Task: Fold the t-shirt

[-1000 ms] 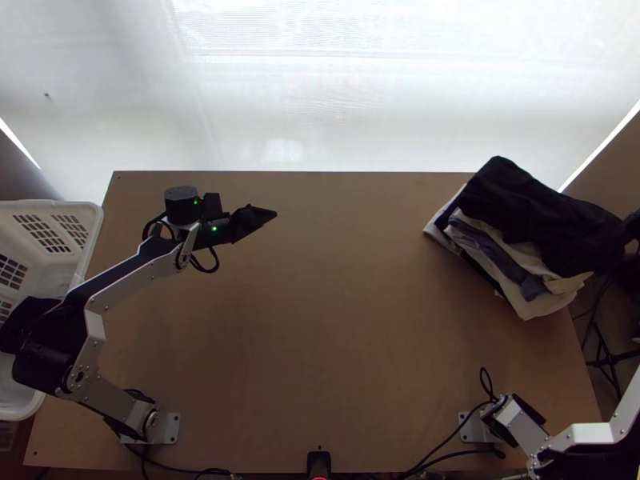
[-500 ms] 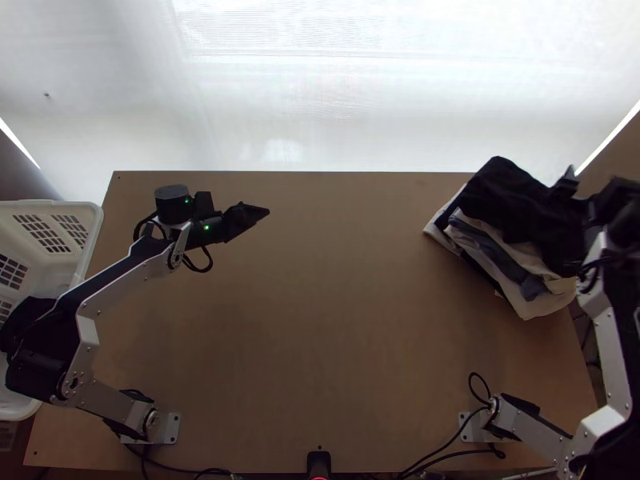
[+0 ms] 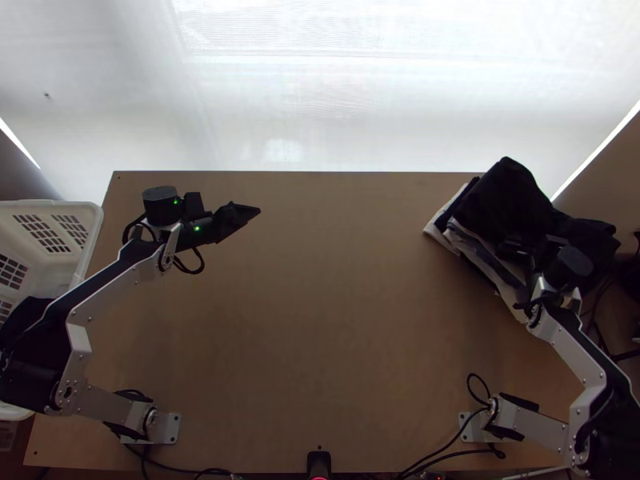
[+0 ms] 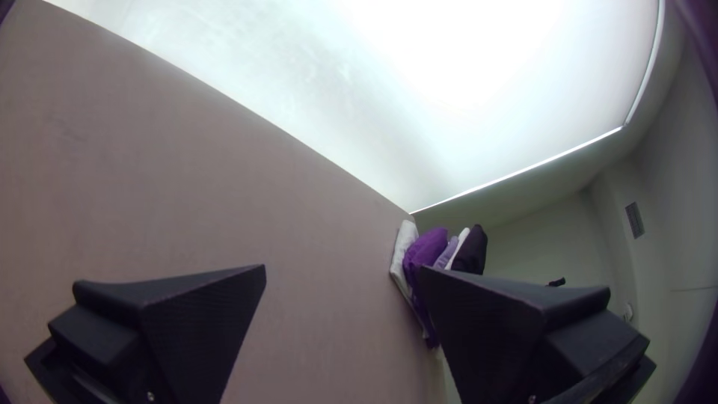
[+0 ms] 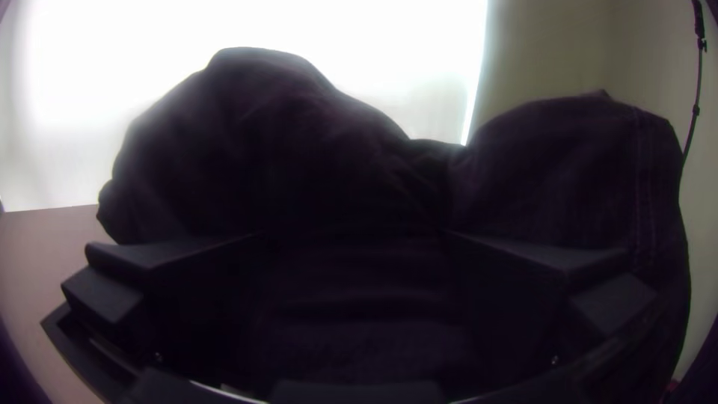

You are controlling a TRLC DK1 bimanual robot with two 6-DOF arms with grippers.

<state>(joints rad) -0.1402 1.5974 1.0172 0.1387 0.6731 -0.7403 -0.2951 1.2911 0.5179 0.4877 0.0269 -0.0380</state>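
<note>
White basket [image 3: 40,206] cut off at left, cloth pile [image 3: 504,200] partly hidden by right arm [image 3: 572,346]

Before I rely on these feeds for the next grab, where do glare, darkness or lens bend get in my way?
Top view: white screen glares, black cloth on the pile loses fold detail; left wrist view: screen washed out, its far edge bowed by the lens; right wrist view: strong backlight, cloth and black fingers nearly merge in darkness.
</note>
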